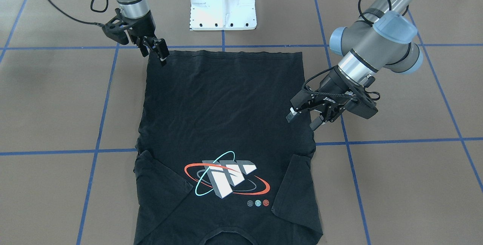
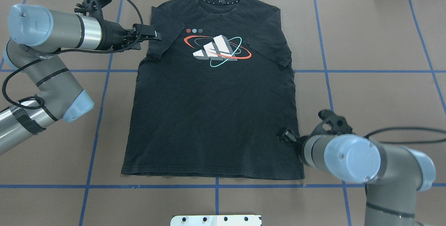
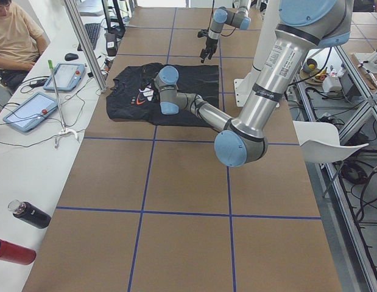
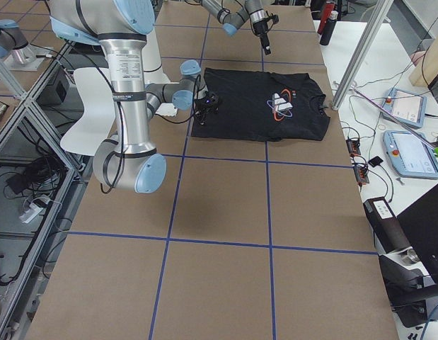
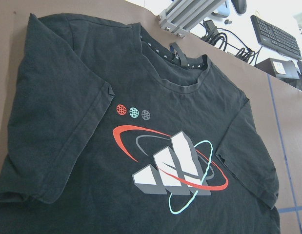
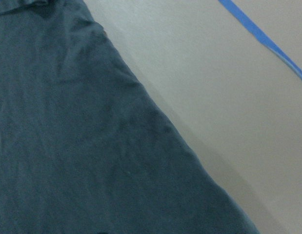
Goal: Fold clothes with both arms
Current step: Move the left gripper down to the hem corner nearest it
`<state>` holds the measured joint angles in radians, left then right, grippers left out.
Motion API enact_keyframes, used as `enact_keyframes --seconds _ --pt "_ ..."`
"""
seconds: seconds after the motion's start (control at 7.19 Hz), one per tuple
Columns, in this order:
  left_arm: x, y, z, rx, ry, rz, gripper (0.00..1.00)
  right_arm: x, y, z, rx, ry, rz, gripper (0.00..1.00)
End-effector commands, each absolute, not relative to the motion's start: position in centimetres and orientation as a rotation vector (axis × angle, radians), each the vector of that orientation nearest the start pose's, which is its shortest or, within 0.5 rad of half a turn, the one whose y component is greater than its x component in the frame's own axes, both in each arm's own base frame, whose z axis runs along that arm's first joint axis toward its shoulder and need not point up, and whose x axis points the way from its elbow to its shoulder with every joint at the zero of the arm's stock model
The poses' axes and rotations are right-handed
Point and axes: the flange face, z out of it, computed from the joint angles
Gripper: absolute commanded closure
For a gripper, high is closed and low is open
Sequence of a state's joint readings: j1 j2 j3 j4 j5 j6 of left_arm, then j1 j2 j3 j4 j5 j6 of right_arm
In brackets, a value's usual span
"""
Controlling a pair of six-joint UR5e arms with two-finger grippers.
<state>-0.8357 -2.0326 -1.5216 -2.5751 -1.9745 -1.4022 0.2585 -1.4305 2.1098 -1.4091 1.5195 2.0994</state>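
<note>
Nearest to you in the front-facing view is the collar of the black T-shirt, which lies flat and print-up on the brown table, with its hem toward the white pedestal. The left gripper hovers with fingers apart by the sleeve on its own side, and the right gripper, also with fingers apart, is at the side edge near the hem corner; whether it touches the cloth I cannot tell. Blue tape lines pass under the shirt, and on the side bench you have two tablets, two bottles and a seated person.
</note>
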Motion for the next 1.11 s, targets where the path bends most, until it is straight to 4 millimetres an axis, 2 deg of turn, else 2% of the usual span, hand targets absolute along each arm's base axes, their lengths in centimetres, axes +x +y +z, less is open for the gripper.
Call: enact_keyframes --seconds 0.0,0.42,0.97 --pt "36.4 -54.4 30.0 0.412 1.38 -0.286 0.0 -47.3 -21.2 34.5 -0.083 -0.833 0.773 0.15" --pt "36.3 -54.4 30.5 0.419 1.371 -0.298 0.0 -46.7 -20.4 37.0 -0.07 -0.781 0.773 0.2" --pt "36.3 -54.2 30.6 0.423 1.369 -0.301 0.0 -46.9 -19.9 37.1 -0.07 -0.777 0.762 0.32"
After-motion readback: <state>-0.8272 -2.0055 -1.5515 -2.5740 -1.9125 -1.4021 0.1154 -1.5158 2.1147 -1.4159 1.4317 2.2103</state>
